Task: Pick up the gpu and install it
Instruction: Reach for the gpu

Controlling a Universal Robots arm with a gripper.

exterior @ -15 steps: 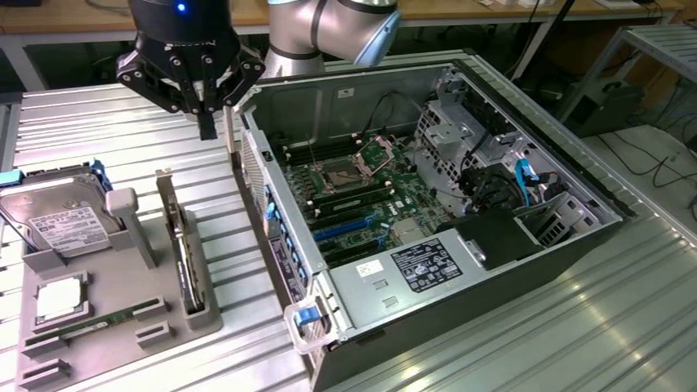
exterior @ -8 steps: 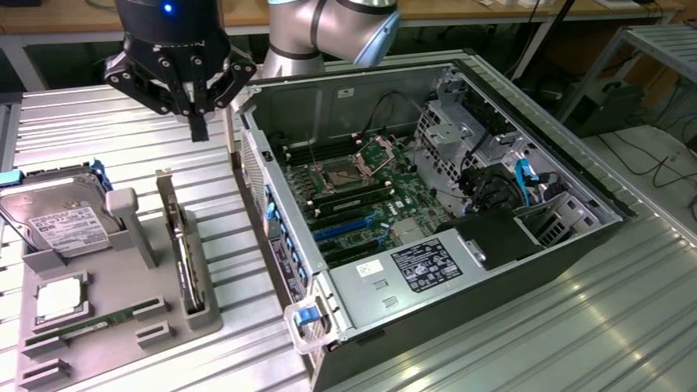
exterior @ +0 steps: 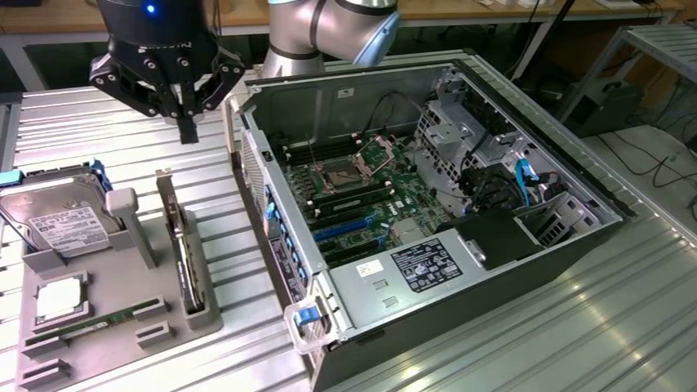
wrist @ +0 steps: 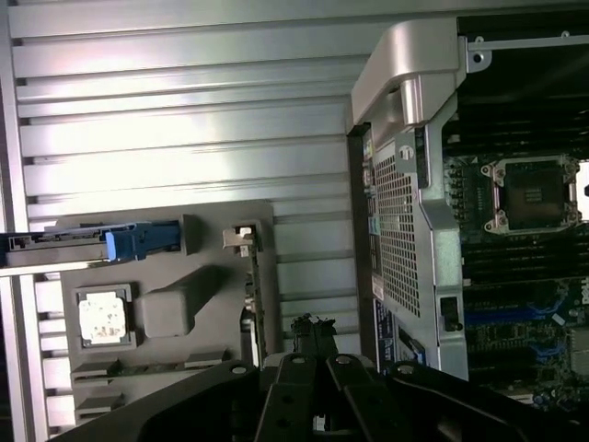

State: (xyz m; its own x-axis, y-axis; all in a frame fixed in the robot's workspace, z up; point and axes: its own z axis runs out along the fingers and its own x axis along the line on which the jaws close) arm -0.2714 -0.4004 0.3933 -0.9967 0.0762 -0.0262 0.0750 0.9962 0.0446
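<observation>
Hovering with my gripper (exterior: 188, 131) clenched on nothing, I see the gpu (exterior: 181, 245) standing on edge in the grey tray (exterior: 120, 282) below its fingertips, untouched, with the open computer case (exterior: 316, 110) alongside.

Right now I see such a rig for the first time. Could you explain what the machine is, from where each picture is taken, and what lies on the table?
The machine is a robot arm ending in a black gripper. One picture comes from a camera off the arm; the other from a camera on the arm's wrist, looking down past the gripper. On the metal table lie an open computer case and a grey tray. The tray carries a hard drive, a processor, a memory stick and the gpu, which stands on its edge. The gripper is shut, holds nothing, and hangs above the table between tray and case.
</observation>
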